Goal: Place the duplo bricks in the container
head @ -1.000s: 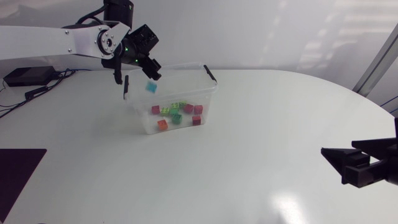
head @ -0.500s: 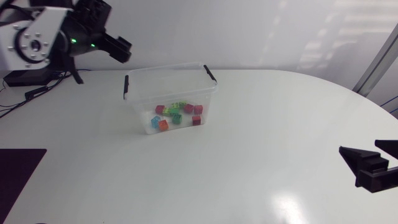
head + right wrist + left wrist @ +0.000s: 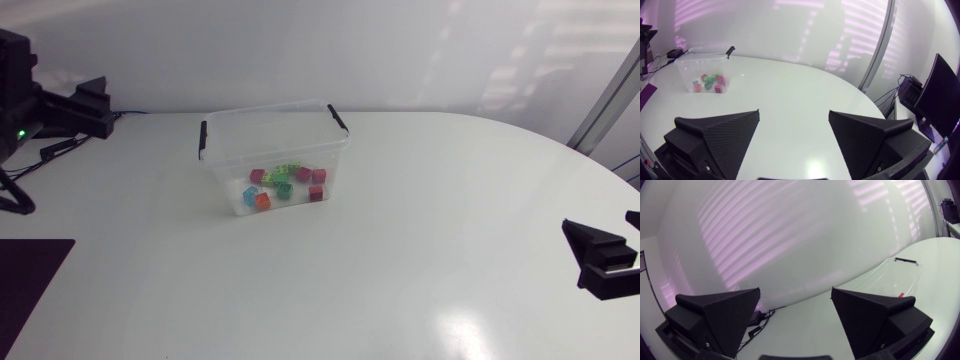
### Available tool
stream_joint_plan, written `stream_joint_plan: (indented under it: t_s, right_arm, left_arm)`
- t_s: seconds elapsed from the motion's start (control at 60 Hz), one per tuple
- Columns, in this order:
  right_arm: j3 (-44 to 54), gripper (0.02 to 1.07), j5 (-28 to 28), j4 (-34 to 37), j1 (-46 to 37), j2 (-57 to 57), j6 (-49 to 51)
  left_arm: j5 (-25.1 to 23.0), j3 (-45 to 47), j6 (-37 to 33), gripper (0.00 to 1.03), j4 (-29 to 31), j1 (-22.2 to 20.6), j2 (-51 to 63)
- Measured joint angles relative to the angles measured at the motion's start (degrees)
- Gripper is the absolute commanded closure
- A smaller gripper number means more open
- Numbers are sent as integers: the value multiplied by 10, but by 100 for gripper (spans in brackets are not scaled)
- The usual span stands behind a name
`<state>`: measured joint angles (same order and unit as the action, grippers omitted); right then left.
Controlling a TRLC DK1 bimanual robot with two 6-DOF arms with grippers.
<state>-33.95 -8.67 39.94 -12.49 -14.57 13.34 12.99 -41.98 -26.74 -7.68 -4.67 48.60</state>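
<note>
Duplo bricks (image 3: pixel 283 183) — clustered inside clear container (image 3: pixel 228 165), mid-table | left gripper (image 3: pixel 795 292) wide, empty, near table's left edge | right gripper (image 3: pixel 794 114) wide, empty | risk: a low arm sweep could nudge the light container.

Non-task items: white bench, one cable, one dark patch.

Bench (image 3: pixel 420 240) is glossy white, with a rounded edge at the far right. There's a bright glare spot (image 3: pixel 462 328) near the front and faint light stripes across the top. A thin black cable (image 3: pixel 60 147) lies on the bench at the far left corner and runs off the left side. The left wrist view shows it looping on the same corner. A flat dark rectangular patch (image 3: pixel 28 288) sits at the near left edge, level with the surface. Can't tell if it's a mat or a cut-out.
</note>
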Motion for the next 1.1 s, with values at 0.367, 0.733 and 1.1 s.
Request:
stream_joint_plan:
  t_s: [0.367, 0.733, 1.1]
  right_arm:
    - [32, 7, 12, -51, 0, 52, 2]
    - [109, 7, 17, -135, 10, 94, 17]
    - [201, 7, 45, -244, 58, 114, -31]
  left_arm:
    - [-38, 123, 2, 4, 0, 43, -209]
    - [-61, 223, 22, 4, 5, 57, -351]
    - [-87, 303, 115, 4, 37, 56, -407]
